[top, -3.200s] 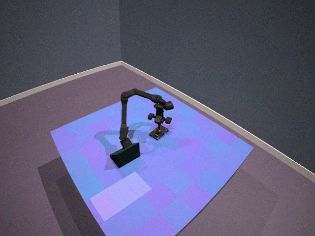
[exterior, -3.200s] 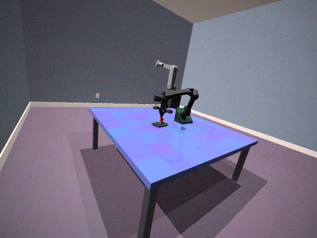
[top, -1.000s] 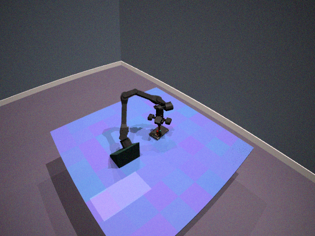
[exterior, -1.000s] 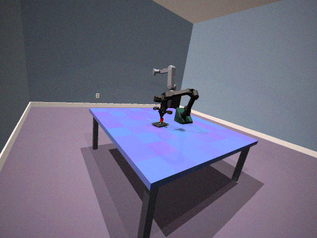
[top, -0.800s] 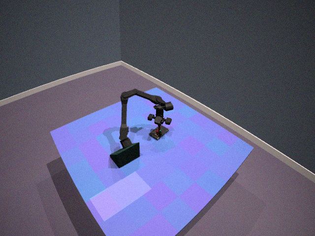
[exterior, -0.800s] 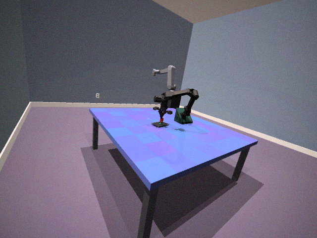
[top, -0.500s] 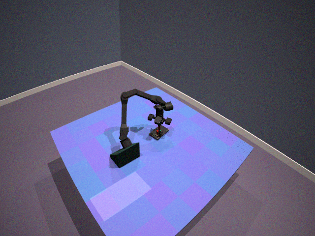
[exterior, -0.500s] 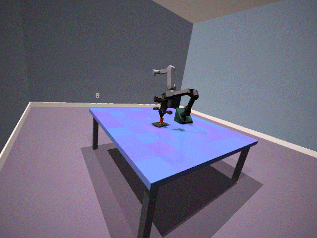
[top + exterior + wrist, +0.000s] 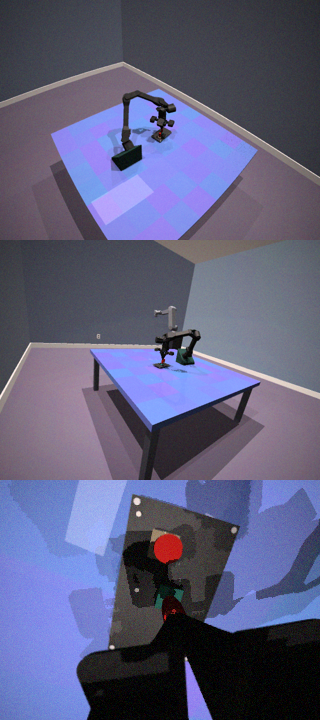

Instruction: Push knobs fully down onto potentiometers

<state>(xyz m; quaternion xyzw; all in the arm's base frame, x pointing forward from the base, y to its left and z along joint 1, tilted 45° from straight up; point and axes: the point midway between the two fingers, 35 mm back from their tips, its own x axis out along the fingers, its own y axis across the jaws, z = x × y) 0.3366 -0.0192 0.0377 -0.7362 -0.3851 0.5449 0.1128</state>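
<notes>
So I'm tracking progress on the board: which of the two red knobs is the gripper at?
The nearer red knob over the green part, right at the shut gripper; the round knob farther up the board stands uncovered.

The dark grey six-joint arm (image 9: 129, 103) rises from a dark green block-shaped base (image 9: 127, 157) on the table top of blue and violet squares (image 9: 201, 165). The arm bends forward at its upper joint and points down. Its black parallel-jaw gripper (image 9: 160, 128), fingers fully closed with nothing between them, stands directly over a small dark rectangular circuit board (image 9: 165, 134). A small red knob (image 9: 160, 134) is visible on the board just below the fingertips; contact cannot be determined at this scale.
</notes>
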